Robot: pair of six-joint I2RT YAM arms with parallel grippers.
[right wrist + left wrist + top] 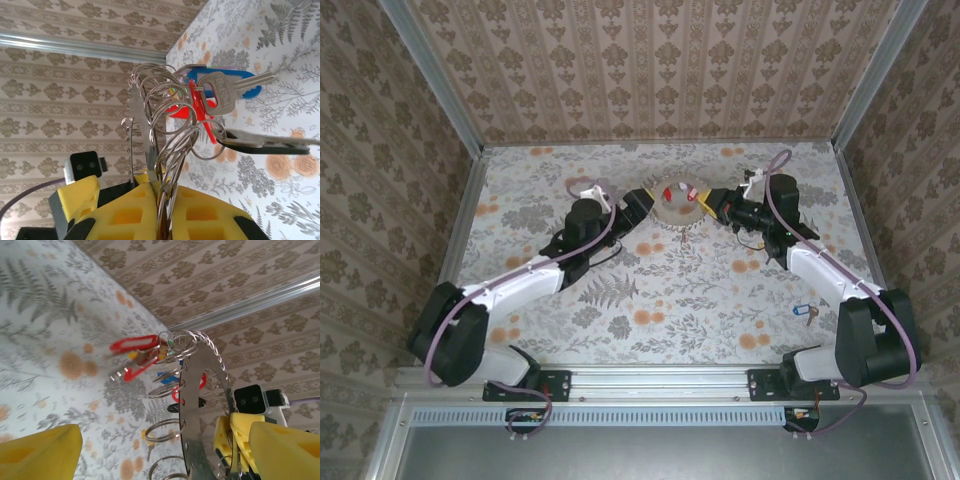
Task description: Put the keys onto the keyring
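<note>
The keyring (676, 210), a round metal plate hung with split rings, silver keys and red, blue and yellow tags, is held roughly flat above the table's far middle between both grippers. My right gripper (711, 203) (167, 192) is shut on the plate's edge and a bunch of its rings (185, 145). My left gripper (648, 205) (165, 442) stands open, its yellow fingers (42, 455) wide on either side of the keyring (200, 395) without touching it. A small key with a yellow tag (147, 440) shows behind a split ring; whether it hangs there I cannot tell. A key with a blue tag (802, 313) lies on the table at the right.
The table (660, 300) is covered in floral cloth and boxed in by patterned walls on the left, back and right, with metal corner posts (430, 75). The right arm's forearm (820, 265) passes close to the loose blue-tagged key.
</note>
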